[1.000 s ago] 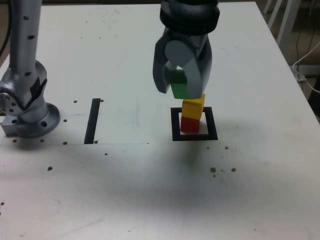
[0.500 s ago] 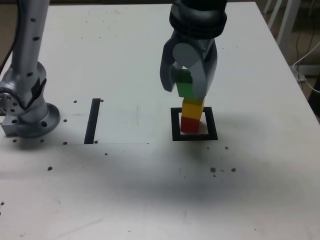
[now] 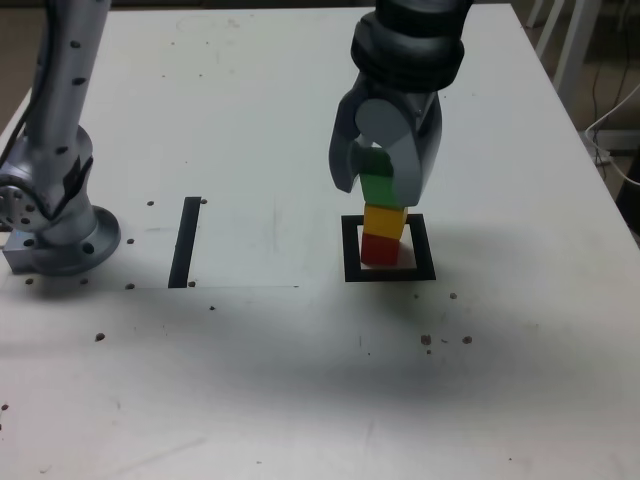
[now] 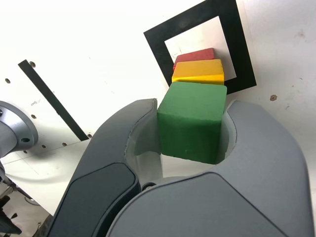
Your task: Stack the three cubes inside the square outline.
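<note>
Two cubes already stand stacked in the square outline [image 3: 389, 249], yellow cube [image 3: 385, 218] on red cube [image 3: 379, 248], while the end effector [image 3: 385, 178] stays out of their way, clamped on the green cube [image 3: 377, 187] directly above, apparently lined up for release.

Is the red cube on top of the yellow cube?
No, the red cube sits at the bottom inside the square outline, with the yellow cube resting on it.
</note>
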Motion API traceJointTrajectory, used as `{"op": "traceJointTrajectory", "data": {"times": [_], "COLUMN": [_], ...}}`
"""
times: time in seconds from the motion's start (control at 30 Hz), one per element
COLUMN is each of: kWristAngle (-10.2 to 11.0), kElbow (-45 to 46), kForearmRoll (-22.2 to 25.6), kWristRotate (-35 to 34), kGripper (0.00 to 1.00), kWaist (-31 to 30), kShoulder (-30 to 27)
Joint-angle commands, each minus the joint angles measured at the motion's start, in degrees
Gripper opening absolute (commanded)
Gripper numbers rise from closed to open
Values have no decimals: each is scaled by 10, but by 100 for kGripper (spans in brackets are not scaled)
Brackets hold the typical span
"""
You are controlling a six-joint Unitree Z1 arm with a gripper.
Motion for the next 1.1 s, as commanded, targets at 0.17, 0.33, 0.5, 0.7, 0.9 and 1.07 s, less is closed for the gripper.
{"op": "traceJointTrajectory", "data": {"times": [0.17, 0.33, 0.5, 0.7, 0.9, 1.07], "kWristAngle": [7, 7, 5, 4, 5, 24], "kElbow": [-3, 0, 1, 4, 12, 30], "kForearmRoll": [5, 6, 8, 10, 10, 13], "kWristRotate": [1, 1, 1, -2, -8, -28], "kGripper": [34, 72, 92, 92, 92, 94], "kWaist": [2, 3, 3, 3, 3, 3], "kShoulder": [6, 7, 7, 6, -4, -44]}}
